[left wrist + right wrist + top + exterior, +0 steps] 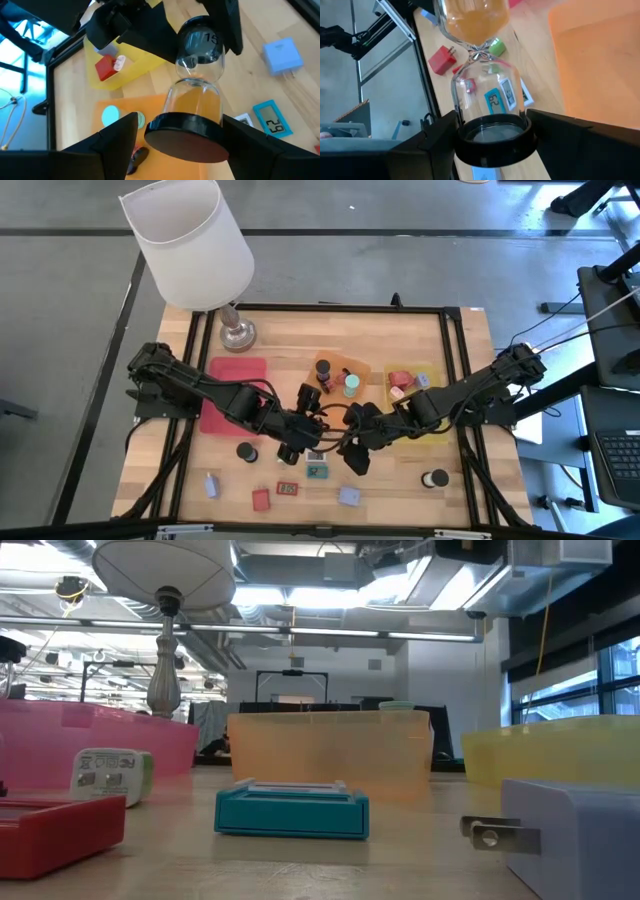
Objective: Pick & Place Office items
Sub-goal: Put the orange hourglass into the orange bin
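Glass hourglass [196, 90] with orange sand hangs level above the bench [400, 490] middle, its long axis running between the arms, right tool [492, 132] clamped on one black end cap, left tool open around the other.

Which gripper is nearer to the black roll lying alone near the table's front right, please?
The right gripper: the black roll lies a short way toward its outer side. The left gripper sits farther off, beyond the right one.

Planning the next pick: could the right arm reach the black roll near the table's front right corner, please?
Probably not yet: the right gripper is clamped on one end of the hourglass, the left gripper open around the other. The roll stands alone.
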Motion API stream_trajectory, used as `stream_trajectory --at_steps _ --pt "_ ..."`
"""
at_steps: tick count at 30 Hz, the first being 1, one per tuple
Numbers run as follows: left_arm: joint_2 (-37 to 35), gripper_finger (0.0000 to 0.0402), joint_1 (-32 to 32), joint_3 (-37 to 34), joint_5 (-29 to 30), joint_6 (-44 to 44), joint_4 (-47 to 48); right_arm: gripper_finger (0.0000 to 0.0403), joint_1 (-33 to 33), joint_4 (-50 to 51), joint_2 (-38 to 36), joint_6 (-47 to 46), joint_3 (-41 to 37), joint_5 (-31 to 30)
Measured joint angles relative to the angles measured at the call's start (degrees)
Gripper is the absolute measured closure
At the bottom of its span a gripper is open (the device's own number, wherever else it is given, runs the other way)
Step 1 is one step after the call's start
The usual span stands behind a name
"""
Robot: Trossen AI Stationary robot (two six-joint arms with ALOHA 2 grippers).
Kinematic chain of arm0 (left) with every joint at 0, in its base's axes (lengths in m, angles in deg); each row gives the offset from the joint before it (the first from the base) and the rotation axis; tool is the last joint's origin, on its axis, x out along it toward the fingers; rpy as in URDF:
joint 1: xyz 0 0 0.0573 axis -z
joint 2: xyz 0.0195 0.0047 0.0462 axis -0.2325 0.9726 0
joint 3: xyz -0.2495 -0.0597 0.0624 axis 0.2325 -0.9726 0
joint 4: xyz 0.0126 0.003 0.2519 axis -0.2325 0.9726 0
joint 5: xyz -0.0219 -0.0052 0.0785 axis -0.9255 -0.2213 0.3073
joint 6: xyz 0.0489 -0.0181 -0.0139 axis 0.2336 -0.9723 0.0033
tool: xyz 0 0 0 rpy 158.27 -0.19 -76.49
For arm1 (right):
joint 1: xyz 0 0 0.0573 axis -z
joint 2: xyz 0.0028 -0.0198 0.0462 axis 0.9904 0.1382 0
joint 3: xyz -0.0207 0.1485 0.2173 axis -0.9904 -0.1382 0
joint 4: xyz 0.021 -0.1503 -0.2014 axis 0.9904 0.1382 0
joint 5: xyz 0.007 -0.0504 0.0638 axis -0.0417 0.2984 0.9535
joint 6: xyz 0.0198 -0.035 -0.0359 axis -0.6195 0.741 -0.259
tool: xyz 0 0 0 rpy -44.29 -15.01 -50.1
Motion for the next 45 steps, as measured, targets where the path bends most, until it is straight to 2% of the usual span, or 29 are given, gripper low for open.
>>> stream_trajectory --at_steps 5,12,23,29,36,40,45 --pt "0.0 0.0141 0.1 0.0 0.5 -0.7 0.1 0.0179 0.0 0.0 0.0 0.3 0.0 0.0" --pt "0.0 0.0198 0.1 0.0 0.4 -0.8 0.4 0.0179 0.0 0.2 0.0 1.5 0.0 -0.7" --pt "0.0 0.0195 0.2 0.0 0.5 -1.2 0.2 0.0172 0.2 0.2 0.0 1.5 0.0 -0.5" --pt "0.0 0.0196 0.0 0.0 0.8 -2.8 -0.3 0.0133 1.6 -0.2 0.0 0.2 0.0 4.6" --pt "0.0 0.0196 -0.1 0.0 0.9 -3.3 0.1 0.0077 4.9 0.7 -0.2 -0.2 0.0 14.3" --pt "0.0 0.0195 -0.6 0.0 0.7 -4.4 0.9 0.0056 7.4 6.3 -2.1 0.9 0.0 19.5" --pt "0.0 0.0195 -2.6 0.0 -0.2 -7.6 2.4 0.0049 10.2 15.4 -6.8 4.5 0.0 20.2"
